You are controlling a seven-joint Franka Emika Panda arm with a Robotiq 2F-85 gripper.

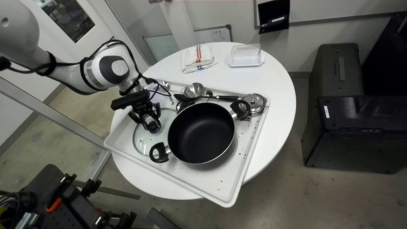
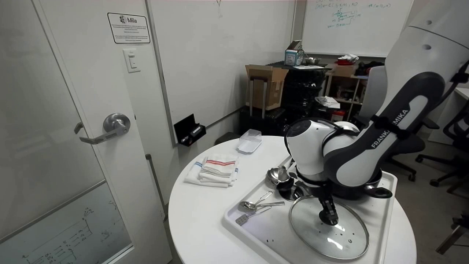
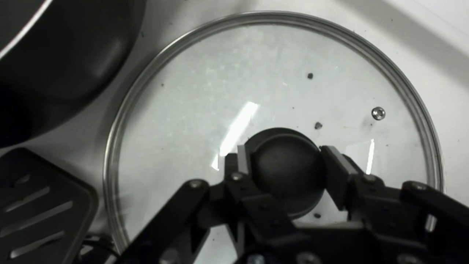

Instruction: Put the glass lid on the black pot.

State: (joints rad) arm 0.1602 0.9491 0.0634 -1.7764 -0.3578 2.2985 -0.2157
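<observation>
The glass lid (image 1: pixel 143 140) lies knob up on the white tray, close beside the black pot (image 1: pixel 202 136). The pot and its near handle hide part of the lid's edge in this exterior view. The whole lid shows better in an exterior view (image 2: pixel 311 234) and fills most of the wrist view (image 3: pixel 183 91). My gripper (image 3: pixel 285 165) has one finger on each side of the dark knob, and both pads appear to touch it. The gripper points down at the lid (image 1: pixel 153 124). The pot is open on top, its wall shows at upper left in the wrist view (image 3: pixel 73 66).
The tray (image 1: pixel 187 183) sits on a round white table (image 1: pixel 279 127). A slotted black spatula (image 3: pixel 44 209), a metal ladle or bowl (image 1: pixel 194 90) and a small metal lidded pot (image 1: pixel 254 103) lie around the black pot. Folded towels (image 1: pixel 198 57) and a clear box (image 1: pixel 245 55) stand farther back.
</observation>
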